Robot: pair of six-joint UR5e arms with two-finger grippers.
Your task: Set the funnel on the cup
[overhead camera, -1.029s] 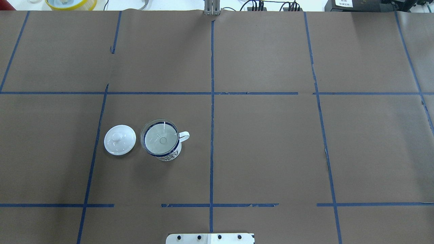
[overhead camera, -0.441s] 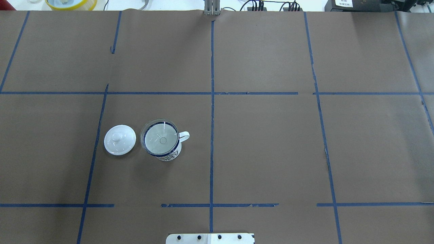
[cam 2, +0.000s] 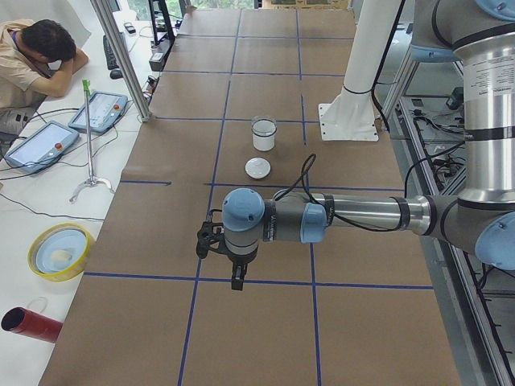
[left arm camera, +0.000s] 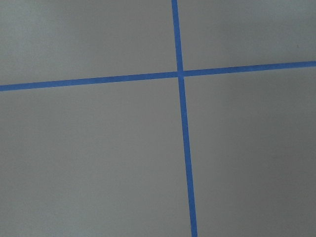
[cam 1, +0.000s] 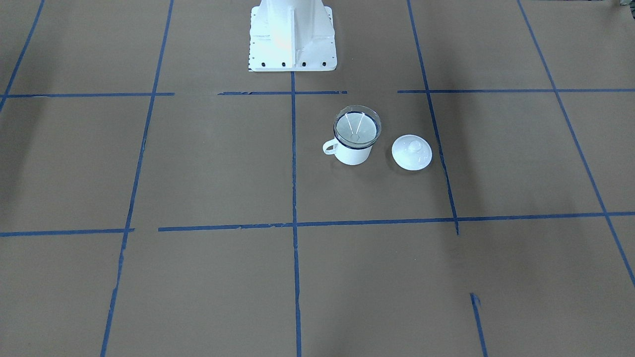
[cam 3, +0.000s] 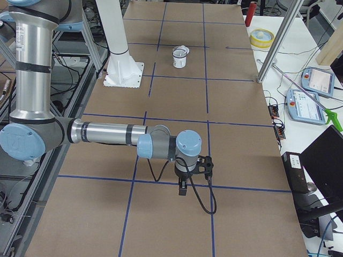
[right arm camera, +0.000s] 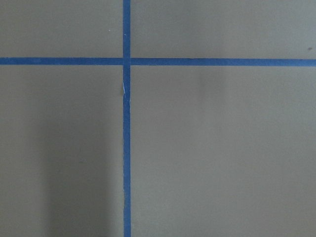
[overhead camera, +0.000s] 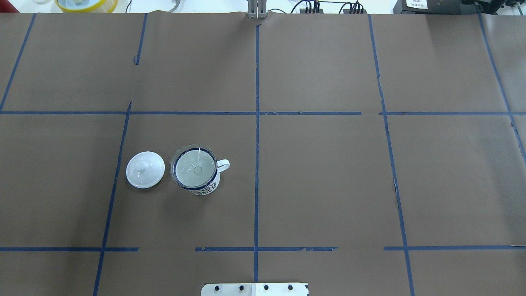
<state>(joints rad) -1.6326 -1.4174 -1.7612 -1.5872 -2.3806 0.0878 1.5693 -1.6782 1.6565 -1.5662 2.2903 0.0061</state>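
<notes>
The clear funnel (overhead camera: 194,168) sits upright in the mouth of the white mug (overhead camera: 206,189) with the dark blue rim, its handle pointing right. Both also show in the front view, funnel (cam 1: 357,130) on cup (cam 1: 353,154), and small in the left side view (cam 2: 264,137). My left gripper (cam 2: 236,283) shows only in the left side view, far from the cup over bare paper; I cannot tell if it is open or shut. My right gripper (cam 3: 183,189) shows only in the right side view, likewise far off; I cannot tell its state. Both wrist views show only brown paper and blue tape.
A round white lid with a knob (overhead camera: 145,169) lies just left of the cup. The robot's white base (cam 1: 291,37) stands near the table's edge. A yellow bowl (cam 2: 60,251), tablets and a seated person (cam 2: 36,60) are off the table.
</notes>
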